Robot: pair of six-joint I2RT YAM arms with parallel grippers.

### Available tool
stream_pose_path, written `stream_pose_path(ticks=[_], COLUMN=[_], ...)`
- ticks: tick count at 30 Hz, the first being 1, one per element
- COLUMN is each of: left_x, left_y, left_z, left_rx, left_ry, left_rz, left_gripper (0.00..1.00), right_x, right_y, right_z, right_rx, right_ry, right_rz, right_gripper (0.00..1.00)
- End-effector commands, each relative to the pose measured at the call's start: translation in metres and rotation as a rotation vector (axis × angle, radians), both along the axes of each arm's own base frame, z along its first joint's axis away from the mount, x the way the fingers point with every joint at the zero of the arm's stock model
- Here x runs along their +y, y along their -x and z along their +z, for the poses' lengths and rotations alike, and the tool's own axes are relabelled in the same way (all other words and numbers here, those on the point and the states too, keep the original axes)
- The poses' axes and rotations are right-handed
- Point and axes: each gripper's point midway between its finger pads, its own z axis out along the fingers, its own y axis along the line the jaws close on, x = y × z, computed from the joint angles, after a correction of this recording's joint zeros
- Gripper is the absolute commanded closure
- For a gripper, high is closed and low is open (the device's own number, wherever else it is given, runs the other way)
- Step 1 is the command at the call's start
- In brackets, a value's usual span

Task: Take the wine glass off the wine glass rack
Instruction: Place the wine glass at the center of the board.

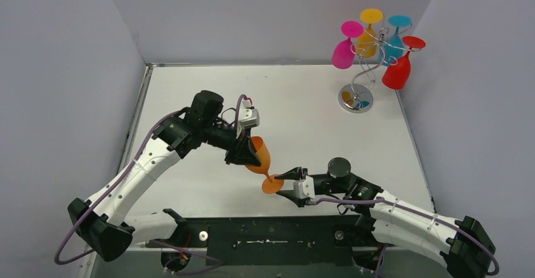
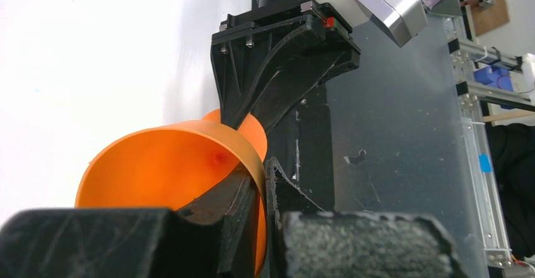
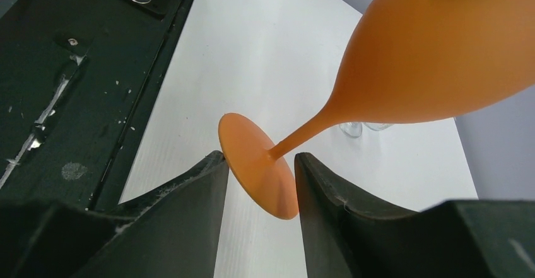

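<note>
The orange wine glass (image 1: 260, 158) hangs tilted in the air over the front middle of the table. My left gripper (image 1: 243, 155) is shut on its bowl wall, one finger inside the rim and one outside, as the left wrist view (image 2: 265, 183) shows on the orange bowl (image 2: 164, 164). My right gripper (image 1: 284, 185) is open, its fingers on either side of the glass's round foot (image 3: 258, 164), with gaps showing. The silver wire wine glass rack (image 1: 364, 70) stands at the far right on its disc base (image 1: 355, 98).
Pink (image 1: 344, 51), yellow (image 1: 369, 35), cyan (image 1: 394, 41) and red (image 1: 397, 70) glasses hang upside down on the rack. White walls close in the table on the left, back and right. A black mounting plate (image 1: 271, 234) runs along the near edge.
</note>
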Motion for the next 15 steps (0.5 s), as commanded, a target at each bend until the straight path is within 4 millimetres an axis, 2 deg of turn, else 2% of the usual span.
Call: stream_pose_path(ticks=[1,8,15], left_x=[0.001,0.012,0.020], left_y=[-0.009,-0.041,-0.074], left_z=[0.010,-0.018,-0.034], left_rx=[-0.095,-0.103,-0.129], left_ry=[0.024,-0.084,-0.107], left_rz=[0.059,0.290,0.517], left_gripper=[1.00,1.00,1.00], right_x=[0.004,-0.006,-0.033], right_y=[-0.012,-0.036,-0.065], right_z=[0.021,0.029,0.060], right_rx=[-0.073,-0.097,-0.144], right_ry=[-0.072,-0.108,-0.280], right_rz=[-0.041,-0.205,-0.450], right_gripper=[0.56,0.51,0.41])
